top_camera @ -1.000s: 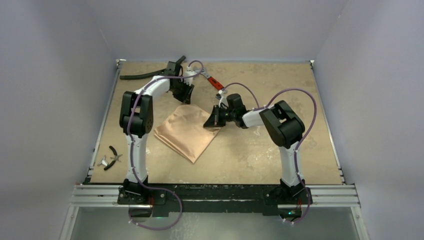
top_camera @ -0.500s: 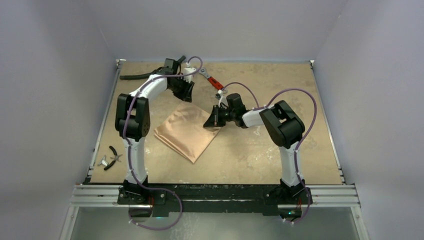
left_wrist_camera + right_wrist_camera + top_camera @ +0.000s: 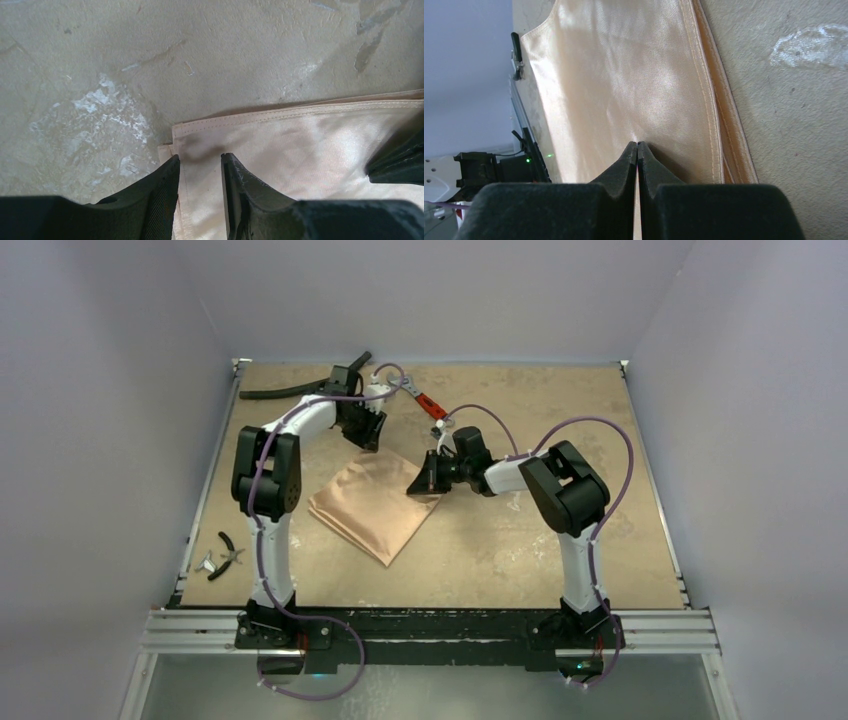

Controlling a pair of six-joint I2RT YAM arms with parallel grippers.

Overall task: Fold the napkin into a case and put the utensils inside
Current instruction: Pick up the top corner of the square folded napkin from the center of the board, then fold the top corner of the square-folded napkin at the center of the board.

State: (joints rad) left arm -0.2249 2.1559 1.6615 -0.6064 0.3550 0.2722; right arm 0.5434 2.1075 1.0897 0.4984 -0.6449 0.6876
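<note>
Napkin [image 3: 372, 502], peach-orange, one item: seen from above, it lies folded flat as a tilted square near the middle of the desk [image 3: 520, 540], between my two arms. My left claw [image 3: 365, 430] hangs over its far corner and my right claw [image 3: 425, 480] sits at its right corner. A red-handled wrench [image 3: 430, 405] and a black hose [image 3: 290, 392] lie along the far side. Left wrist view: the napkin [image 3: 300, 140] shows a stitched, layered corner on the mottled desk [image 3: 100, 75], and my left claw [image 3: 200, 157] is spread, with nothing between its fingers. Right wrist view: my right claw [image 3: 637, 145] is pressed together, tips on the napkin [image 3: 614, 75] just inside its stacked hems. Whether cloth is pinched I cannot tell.
</note>
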